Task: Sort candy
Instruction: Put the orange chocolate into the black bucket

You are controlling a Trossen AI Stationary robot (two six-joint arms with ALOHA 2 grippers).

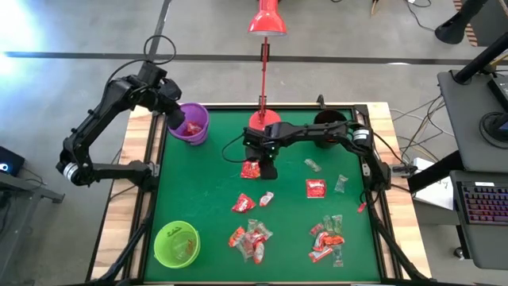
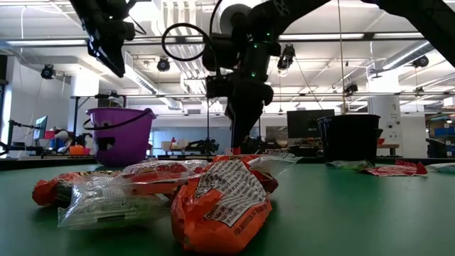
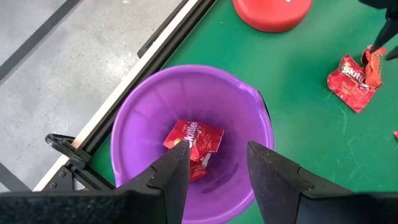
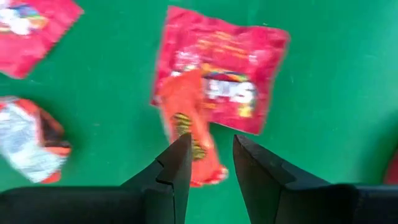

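Observation:
My left gripper hangs open over the purple bucket at the table's far left corner. A red candy pack lies on the bucket's bottom. My right gripper points down near the table's middle, open, just in front of the lamp. Below it an orange candy pack lies across a red candy pack on the green mat. The orange pack's near end shows between the two fingers. In the high view this gripper stands over that pair. My right gripper comes from above, its fingers on either side of the orange pack's end. Both packs lie flat on the mat. Whether the fingers touch the pack, I cannot tell.
The red lamp base stands close behind the right gripper, and a black bucket is at the far right. A green bucket sits at the near left. Loose candy lies near the front and at the right.

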